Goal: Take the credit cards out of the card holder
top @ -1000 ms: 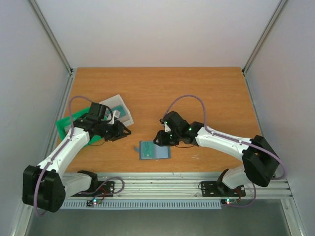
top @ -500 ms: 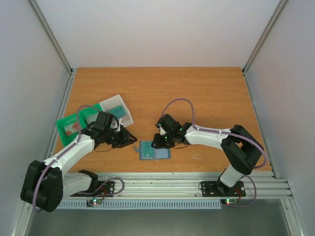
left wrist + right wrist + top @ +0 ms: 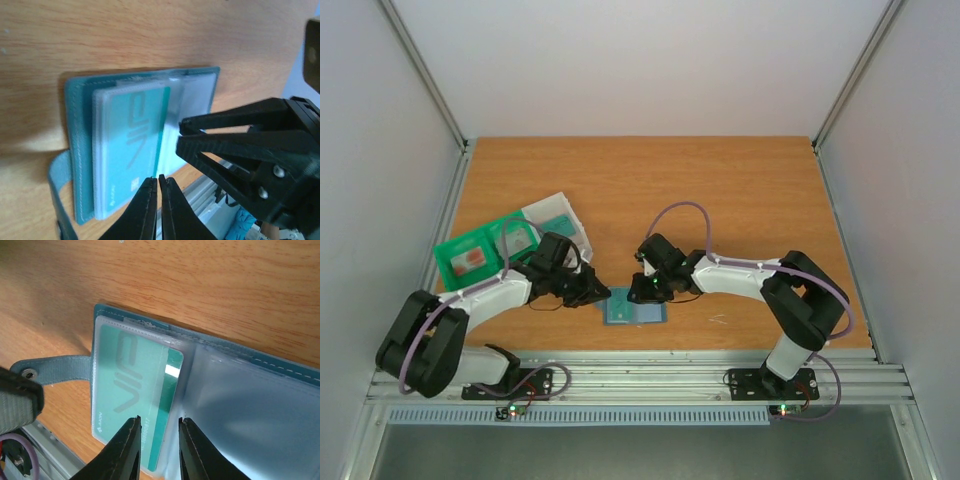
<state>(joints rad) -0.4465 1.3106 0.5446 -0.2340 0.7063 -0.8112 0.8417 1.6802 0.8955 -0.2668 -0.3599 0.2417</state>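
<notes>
Holder (image 3: 636, 309) lies open on table (image 3: 720, 190) near the front edge, btwn both arms. Teal card (image 3: 145, 390) sits in a clear sleeve on its L half; other cards can't be made out. L gripper (image 3: 155, 181) has fingers pressed almost together above the holder's L edge, can't tell if anything's pinched. R gripper (image 3: 157, 437) is spread a bit w/ fingers either side of the card's inner edge, not clamped, while green tray (image 3: 470, 258) & clear tray (image 3: 560, 218) sit back-left, apart from holder.
</notes>
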